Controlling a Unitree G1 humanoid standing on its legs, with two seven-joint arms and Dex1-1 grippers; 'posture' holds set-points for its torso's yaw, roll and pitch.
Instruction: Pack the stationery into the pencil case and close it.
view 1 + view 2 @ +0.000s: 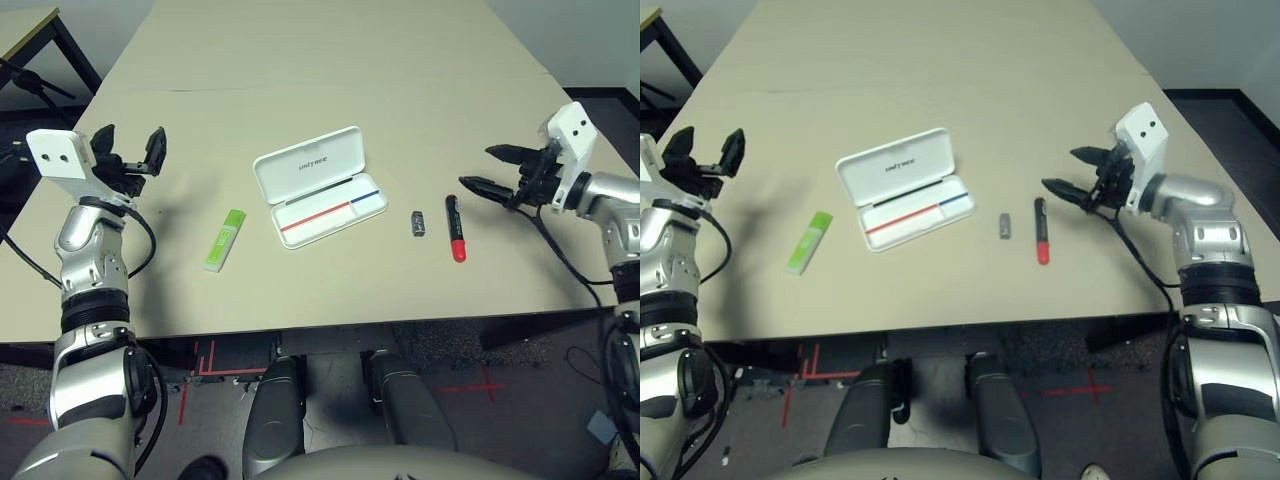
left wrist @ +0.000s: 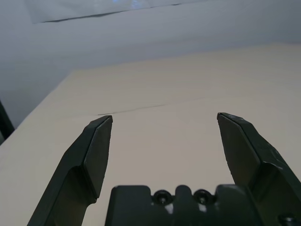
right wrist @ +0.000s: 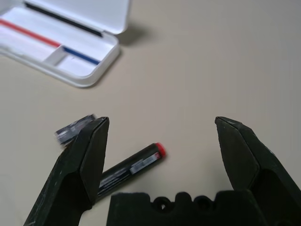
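Note:
The white pencil case [image 1: 318, 186] lies open in the middle of the table, lid back, a red-and-blue line inside. A light-green highlighter [image 1: 225, 240] rests on the table to its left. To its right lie a small dark grey piece [image 1: 418, 224] and a red-and-black marker [image 1: 455, 228], seen also in the right wrist view as marker [image 3: 129, 169] and grey piece [image 3: 73, 130]. My left gripper [image 1: 130, 150] hovers open at the table's left edge, far from the highlighter. My right gripper [image 1: 490, 168] hangs open just right of the marker, empty.
The tan table [image 1: 330, 70] stretches far back with a seam across it. A dark table frame [image 1: 40, 60] stands off the far left corner. Red tape marks [image 1: 205, 365] show on the floor below the near edge.

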